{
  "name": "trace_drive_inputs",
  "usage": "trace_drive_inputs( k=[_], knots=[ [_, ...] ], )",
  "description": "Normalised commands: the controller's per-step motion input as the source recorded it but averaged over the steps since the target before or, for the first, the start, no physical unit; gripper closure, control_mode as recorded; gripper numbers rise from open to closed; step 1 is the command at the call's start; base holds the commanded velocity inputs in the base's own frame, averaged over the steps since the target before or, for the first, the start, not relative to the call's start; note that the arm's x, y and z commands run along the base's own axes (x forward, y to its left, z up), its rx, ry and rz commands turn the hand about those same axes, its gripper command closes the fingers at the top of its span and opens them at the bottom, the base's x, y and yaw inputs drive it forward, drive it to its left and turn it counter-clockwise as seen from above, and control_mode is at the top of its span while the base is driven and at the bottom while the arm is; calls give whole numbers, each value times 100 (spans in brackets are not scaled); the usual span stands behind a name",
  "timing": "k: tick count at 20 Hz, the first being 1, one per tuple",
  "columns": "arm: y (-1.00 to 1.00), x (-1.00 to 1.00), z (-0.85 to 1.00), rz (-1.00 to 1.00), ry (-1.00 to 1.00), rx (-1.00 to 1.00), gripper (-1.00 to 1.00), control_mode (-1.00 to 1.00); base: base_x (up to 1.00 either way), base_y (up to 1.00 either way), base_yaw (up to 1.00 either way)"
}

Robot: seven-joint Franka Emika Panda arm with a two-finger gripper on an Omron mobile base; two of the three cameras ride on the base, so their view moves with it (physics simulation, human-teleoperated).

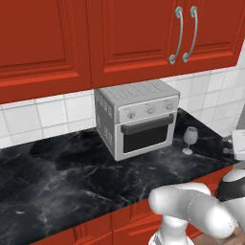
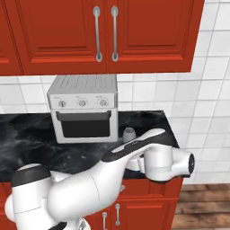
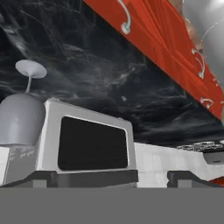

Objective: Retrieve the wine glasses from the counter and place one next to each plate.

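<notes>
One clear wine glass (image 1: 190,139) stands upright on the black marble counter (image 1: 62,177), just right of the toaster oven's front. In the right base view its bowl (image 2: 129,133) peeks over my forearm. The hand view is rolled upside down, so the wine glass (image 3: 22,118) hangs at the left with its foot uppermost. My gripper (image 3: 118,178) is open, its dark fingertips (image 3: 43,177) wide apart with nothing between them. It faces the oven front from a short way off, clear of the glass. The plates are out of view.
A silver toaster oven (image 1: 139,119) sits against the tiled wall under red upper cabinets (image 2: 103,31). My arm (image 2: 148,155) lies across the counter's front right corner. Bare marble stretches left of the oven. The counter ends shortly right of the glass.
</notes>
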Motion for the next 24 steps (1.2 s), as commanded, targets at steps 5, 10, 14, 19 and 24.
trace_drive_inputs(
  k=[5, 10, 14, 19, 24],
  knots=[
    [-5, 43, -30, 0, 2, 0, -100, -100, 0, 0, 0],
    [-1, 40, -32, 0, 0, 0, -100, -100, 0, 0, 0],
    [0, 40, -34, 3, -2, 0, -100, -100, 0, 0, 0],
    [-10, 30, -34, 7, -6, 0, -100, -100, 0, 0, 0],
    [-19, 21, -31, 10, -9, 0, -100, -100, 0, 0, 0]
  ],
)
